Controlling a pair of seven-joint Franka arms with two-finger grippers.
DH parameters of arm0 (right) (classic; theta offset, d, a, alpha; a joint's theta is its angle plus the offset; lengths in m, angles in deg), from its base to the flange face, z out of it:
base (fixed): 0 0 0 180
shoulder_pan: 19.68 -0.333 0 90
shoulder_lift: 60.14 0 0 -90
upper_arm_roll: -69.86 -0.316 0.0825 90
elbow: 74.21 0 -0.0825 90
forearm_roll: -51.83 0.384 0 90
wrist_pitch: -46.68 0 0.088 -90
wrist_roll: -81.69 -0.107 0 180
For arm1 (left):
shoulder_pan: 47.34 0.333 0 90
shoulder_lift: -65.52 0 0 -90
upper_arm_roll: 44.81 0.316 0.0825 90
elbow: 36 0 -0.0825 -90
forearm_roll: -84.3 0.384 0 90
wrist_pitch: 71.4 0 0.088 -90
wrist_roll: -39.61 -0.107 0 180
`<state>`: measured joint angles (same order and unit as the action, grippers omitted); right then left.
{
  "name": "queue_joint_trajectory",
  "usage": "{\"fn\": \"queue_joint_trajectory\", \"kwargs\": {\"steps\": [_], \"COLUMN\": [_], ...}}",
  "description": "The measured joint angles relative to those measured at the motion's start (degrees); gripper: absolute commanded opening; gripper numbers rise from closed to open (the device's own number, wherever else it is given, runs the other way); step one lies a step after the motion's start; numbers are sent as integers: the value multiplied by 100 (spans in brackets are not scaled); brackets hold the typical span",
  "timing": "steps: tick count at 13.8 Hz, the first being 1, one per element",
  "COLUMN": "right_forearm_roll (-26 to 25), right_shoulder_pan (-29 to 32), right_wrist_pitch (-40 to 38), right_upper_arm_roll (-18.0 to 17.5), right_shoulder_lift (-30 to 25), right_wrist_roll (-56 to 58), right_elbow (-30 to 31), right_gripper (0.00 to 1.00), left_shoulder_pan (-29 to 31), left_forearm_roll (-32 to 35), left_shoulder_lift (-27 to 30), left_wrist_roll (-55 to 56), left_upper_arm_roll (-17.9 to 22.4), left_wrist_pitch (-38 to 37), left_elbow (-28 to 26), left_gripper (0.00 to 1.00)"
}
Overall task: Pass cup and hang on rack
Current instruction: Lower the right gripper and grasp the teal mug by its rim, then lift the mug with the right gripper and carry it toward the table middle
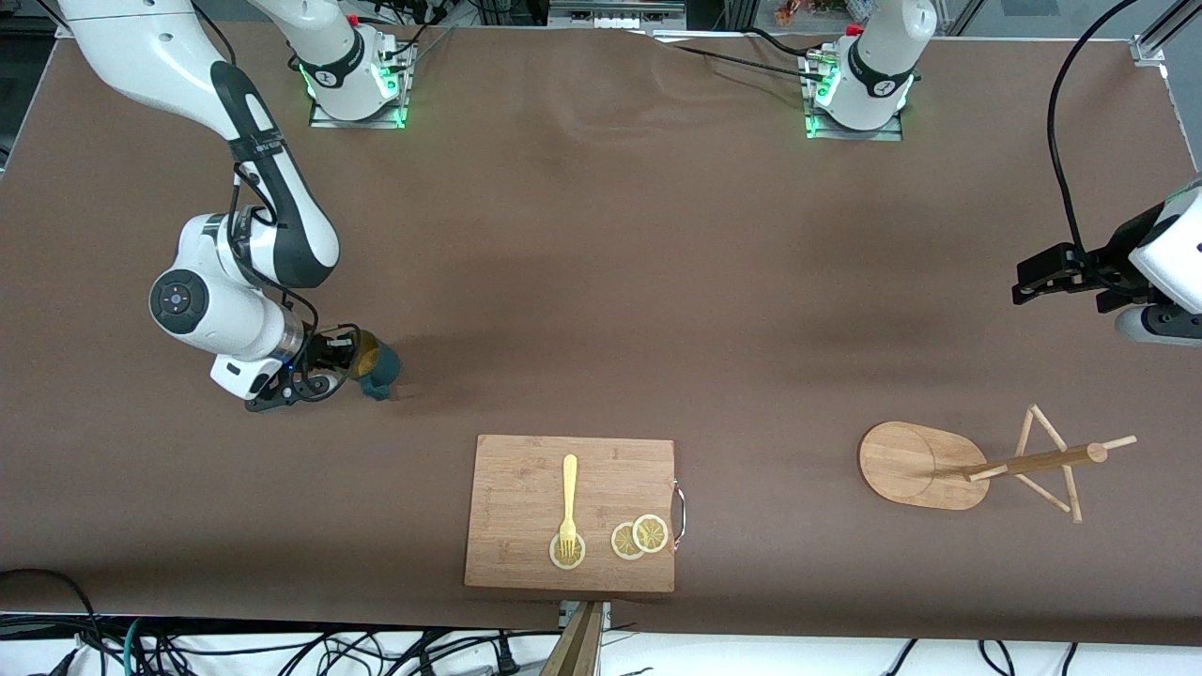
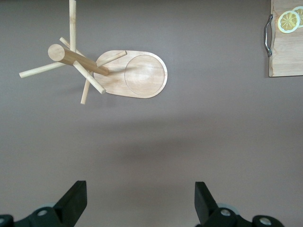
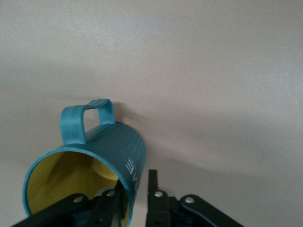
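Flanking board [image 1: 526, 488]: cup [image 1: 379, 366], rack [image 1: 925, 465].

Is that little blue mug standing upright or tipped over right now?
Upright. The cup stands on its base, its yellow inside facing the right wrist camera and its handle pointing sideways; the right hand's open fingers straddle its rim.

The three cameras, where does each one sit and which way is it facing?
Front view: high across the table, facing both bases; shows both arms, the cup, rack and cutting board.
Left wrist view: looks down past the open left claw at the rack; shares rack and board with the front view.
Right wrist view: on the right arm, looking past the right claw, slightly open around the cup's rim.
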<state>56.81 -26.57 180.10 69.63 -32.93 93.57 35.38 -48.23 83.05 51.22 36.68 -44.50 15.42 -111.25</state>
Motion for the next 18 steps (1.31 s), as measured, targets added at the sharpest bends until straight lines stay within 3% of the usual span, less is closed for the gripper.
{"fn": "queue_joint_trajectory", "kwargs": {"steps": [3,4,6,10,13,16,18], "right_forearm_roll": [0,1,7,40,26,-30,-369], "right_shoulder_pan": [0,1,-1,-17,-238,-967,-1765], "right_wrist_pitch": [-58,-84,-94,-94,-77,-75,-75], "right_upper_arm_roll": [-13,-40,-106,-184,-440,-555,-579], "right_shoulder_lift": [-41,-62,-71,-73,-109,-152,-130], "right_wrist_roll": [-18,-50,-104,-91,199,581,617], "right_elbow": [0,0,0,2,-123,-527,-860], "right_gripper": [46,35,0,0,0,0,0], "left_shoulder_pan": [0,0,0,0,0,0,1], "left_forearm_roll": [0,0,0,0,0,0,0], "left_shoulder_lift": [0,0,0,0,-2,-3,-5], "left_wrist_roll": [0,0,0,0,0,0,0], "left_upper_arm_roll": [5,6,5,6,6,7,11], "left_wrist_pitch": [0,0,0,0,0,0,0], "left_elbow": [0,0,0,1,2,2,2], "left_gripper": [100,100,100,100,100,100,100]}}
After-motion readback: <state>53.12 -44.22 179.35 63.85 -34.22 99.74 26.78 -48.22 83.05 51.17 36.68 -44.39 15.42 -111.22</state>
